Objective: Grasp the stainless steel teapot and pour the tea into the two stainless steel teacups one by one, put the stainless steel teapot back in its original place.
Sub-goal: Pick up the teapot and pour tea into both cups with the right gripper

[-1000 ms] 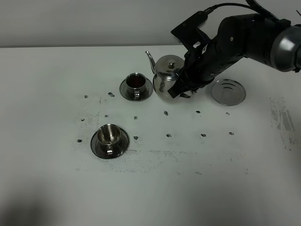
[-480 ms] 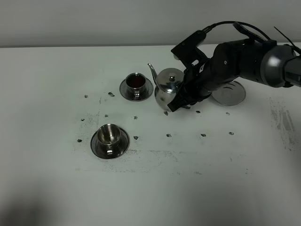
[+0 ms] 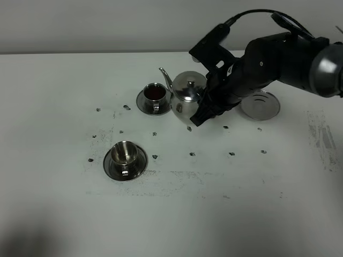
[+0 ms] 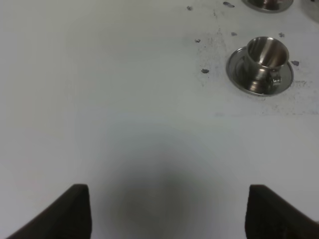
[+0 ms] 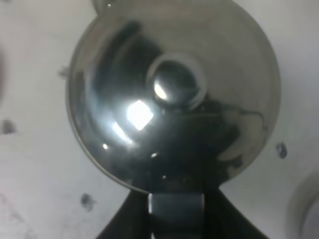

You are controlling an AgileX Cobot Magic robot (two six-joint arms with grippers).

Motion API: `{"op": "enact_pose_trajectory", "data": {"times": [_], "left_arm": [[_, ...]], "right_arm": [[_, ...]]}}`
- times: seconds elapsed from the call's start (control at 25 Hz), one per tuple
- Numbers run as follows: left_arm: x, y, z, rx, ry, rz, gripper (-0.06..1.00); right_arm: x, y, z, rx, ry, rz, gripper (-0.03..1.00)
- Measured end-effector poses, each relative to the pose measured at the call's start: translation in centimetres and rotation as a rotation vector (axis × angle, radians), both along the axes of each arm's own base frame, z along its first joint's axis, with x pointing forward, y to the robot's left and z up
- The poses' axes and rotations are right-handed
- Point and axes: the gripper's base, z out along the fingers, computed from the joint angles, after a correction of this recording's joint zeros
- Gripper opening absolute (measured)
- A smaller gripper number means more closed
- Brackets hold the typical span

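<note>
My right gripper [image 3: 200, 110] is shut on the loop handle of the stainless steel teapot [image 3: 184, 98], holding it just right of the far teacup [image 3: 154, 92]. The teapot's spout [image 3: 164, 76] points left toward that cup, which holds dark reddish-brown tea [image 3: 154, 93]. The near teacup [image 3: 125, 152] stands on its saucer and looks empty; the left wrist view shows it too [image 4: 267, 53]. The round steel tray [image 3: 260, 104] lies bare to the right of the arm. In the right wrist view the teapot's lid [image 5: 174, 84] fills the picture above the gripper [image 5: 175, 206]. My left gripper [image 4: 169, 214] is open over bare table.
Small dark specks [image 3: 192, 154] dot the white table [image 3: 225, 203] between the cups and the tray. The right arm [image 3: 278, 56] reaches in from the far right, over the tray's edge. The far cup's saucer [image 4: 266, 5] shows at the edge of the left wrist view.
The right gripper has carried the teapot leftward, closer to the far teacup, with the spout now nearer that cup. The cups and tray have not moved.
</note>
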Motion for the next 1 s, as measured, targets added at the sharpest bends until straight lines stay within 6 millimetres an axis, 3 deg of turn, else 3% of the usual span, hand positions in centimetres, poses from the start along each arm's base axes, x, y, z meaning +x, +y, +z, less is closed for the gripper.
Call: {"op": "enact_pose_trajectory", "data": {"times": [0.12, 0.32, 0.68, 1.0], "left_arm": [[0.0, 0.0, 0.0, 0.000, 0.000, 0.000, 0.63], [0.0, 0.0, 0.0, 0.000, 0.000, 0.000, 0.63], [0.0, 0.0, 0.0, 0.000, 0.000, 0.000, 0.63], [0.0, 0.0, 0.0, 0.000, 0.000, 0.000, 0.63]], "right_arm": [[-2.4, -0.2, 1.6, -0.036, -0.077, 0.141, 0.20], [-3.9, -0.9, 1.4, -0.177, -0.124, 0.425, 0.20], [-2.9, 0.4, 2.8, -0.310, -0.253, 0.690, 0.20], [-1.7, 3.1, 1.9, -0.426, -0.179, 0.837, 0.20]]}}
